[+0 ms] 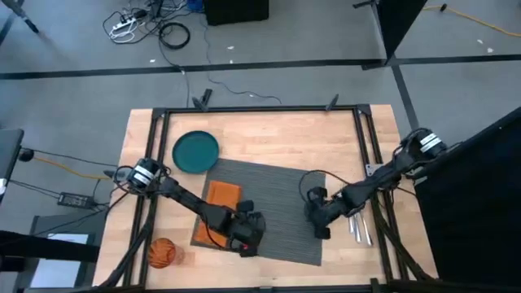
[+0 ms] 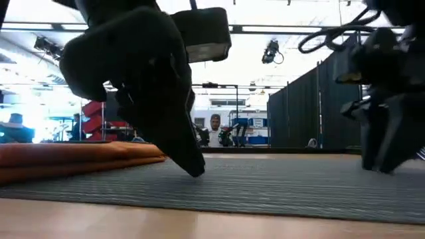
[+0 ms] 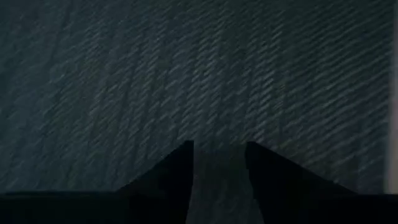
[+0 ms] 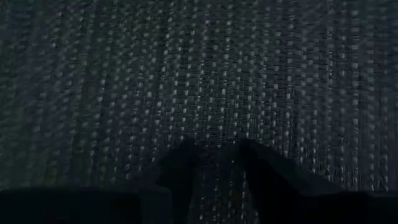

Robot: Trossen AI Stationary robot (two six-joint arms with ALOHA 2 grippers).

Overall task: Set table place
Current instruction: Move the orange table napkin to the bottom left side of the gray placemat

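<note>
Wood surface (image 1: 326, 138): placemat (image 1: 277, 203) lying skewed; both claws, left claw (image 1: 247, 236) and right claw (image 1: 316, 216), pressing down on it, fingers slightly spread. Napkin (image 1: 216, 207) beside left claw. Straightening step; next needs coordinated slide.

I can read no text, label, brand, number or sign in any of my views. The signs in the room behind the table are too blurred to make out, and both wrist cameras show me only ribbed weave.
</note>
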